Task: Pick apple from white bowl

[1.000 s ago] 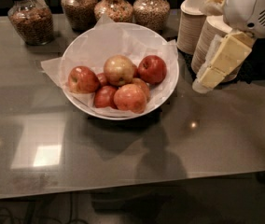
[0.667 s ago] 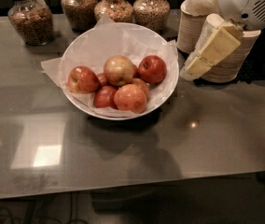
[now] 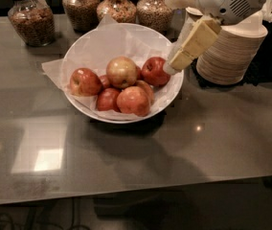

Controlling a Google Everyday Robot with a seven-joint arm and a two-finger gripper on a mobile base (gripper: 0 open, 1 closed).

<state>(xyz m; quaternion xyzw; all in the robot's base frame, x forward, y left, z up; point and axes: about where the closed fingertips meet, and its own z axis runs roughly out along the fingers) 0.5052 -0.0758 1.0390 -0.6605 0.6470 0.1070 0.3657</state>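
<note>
The white bowl [image 3: 76, 52], lined with crinkled white paper, stands on the grey table and holds several apples. The apple [image 3: 121, 71], the largest and palest, yellowish with a pink blush, lies on top in the middle of the pile. Smaller red apples lie around it, one at the right [image 3: 154, 71] and one at the left [image 3: 84, 82]. My gripper [image 3: 171, 36] comes in from the upper right and is open and empty. Its lower cream finger [image 3: 193, 43] slants down-left, its tip over the bowl's right rim beside the right red apple.
Several glass jars of grains and nuts [image 3: 30, 18] [image 3: 118, 5] stand along the back behind the bowl. A stack of beige paper bowls [image 3: 232, 51] stands right of the bowl, under my arm. The table's front edge [image 3: 136, 195] runs across the bottom.
My gripper has moved left, from in front of the paper bowl stack to the white bowl's right rim. The apples have not moved.
</note>
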